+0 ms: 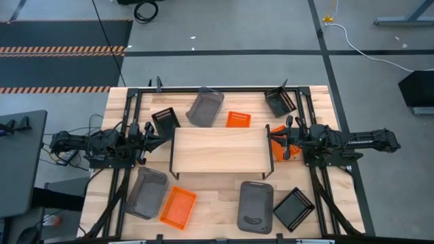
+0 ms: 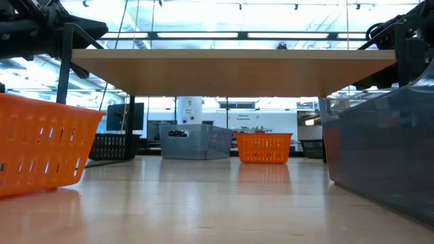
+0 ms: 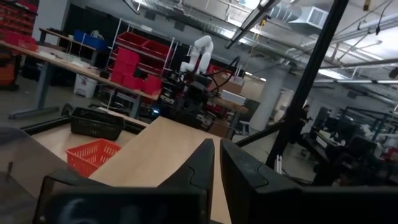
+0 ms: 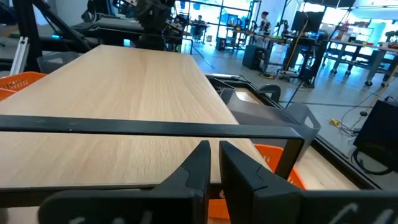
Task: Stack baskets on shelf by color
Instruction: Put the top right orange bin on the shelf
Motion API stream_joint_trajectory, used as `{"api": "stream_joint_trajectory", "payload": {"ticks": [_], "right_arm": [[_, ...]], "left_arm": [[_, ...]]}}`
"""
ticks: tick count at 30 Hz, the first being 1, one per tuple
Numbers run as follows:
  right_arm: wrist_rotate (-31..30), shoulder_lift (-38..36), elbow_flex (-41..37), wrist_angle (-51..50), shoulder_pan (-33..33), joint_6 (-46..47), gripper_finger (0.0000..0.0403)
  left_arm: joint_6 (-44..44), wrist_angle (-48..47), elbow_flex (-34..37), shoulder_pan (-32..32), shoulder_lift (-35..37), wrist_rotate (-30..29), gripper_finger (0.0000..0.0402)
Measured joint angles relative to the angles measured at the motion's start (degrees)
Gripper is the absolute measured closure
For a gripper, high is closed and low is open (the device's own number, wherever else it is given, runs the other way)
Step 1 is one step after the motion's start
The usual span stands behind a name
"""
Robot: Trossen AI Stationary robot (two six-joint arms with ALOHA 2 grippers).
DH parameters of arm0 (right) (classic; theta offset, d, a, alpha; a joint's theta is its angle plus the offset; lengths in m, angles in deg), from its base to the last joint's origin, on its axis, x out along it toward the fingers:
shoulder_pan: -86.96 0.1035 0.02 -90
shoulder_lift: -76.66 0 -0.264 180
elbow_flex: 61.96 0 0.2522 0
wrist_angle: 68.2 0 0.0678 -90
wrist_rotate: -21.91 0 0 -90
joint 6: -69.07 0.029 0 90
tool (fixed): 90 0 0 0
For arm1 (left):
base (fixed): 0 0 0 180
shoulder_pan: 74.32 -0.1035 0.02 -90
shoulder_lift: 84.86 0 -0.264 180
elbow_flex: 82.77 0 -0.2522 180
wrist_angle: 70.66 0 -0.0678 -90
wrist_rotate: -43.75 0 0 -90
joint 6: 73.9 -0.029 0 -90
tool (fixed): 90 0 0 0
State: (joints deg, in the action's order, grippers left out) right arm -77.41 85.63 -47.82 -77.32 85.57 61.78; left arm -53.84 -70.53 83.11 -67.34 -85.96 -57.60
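The light-wood shelf stands mid-table with a bare top. Around it lie grey baskets, black perforated ones and orange ones. A third orange basket sits at the shelf's right end, under my right gripper. That gripper is shut and points at the shelf top. My left gripper is shut at the shelf's left end, facing along the board.
Black frame rails run along both table sides beneath the arms. In the low view the near orange basket and a near grey basket flank the space under the shelf. Bare wood lies in front of the shelf.
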Motion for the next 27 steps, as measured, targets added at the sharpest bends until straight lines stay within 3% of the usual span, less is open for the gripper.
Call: {"api": "stream_joint_trajectory", "payload": {"ticks": [10, 20, 27], "right_arm": [[0.1, 0.0, 0.0, 1.8, 0.0, 1.6, 0.0364], [0.6, 0.1, 0.0, 2.2, 0.0, 13.0, 0.0364], [0.5, 0.0, 0.0, 1.2, 0.1, 14.9, 0.0364]], "left_arm": [[-1.3, 0.4, 0.0, 0.0, 0.0, -1.1, 0.0372], [-6.9, 8.5, 0.0, 0.0, 0.0, -3.0, 0.0367], [-1.6, 0.9, 0.0, 1.0, -1.6, -3.0, 0.0366]]}}
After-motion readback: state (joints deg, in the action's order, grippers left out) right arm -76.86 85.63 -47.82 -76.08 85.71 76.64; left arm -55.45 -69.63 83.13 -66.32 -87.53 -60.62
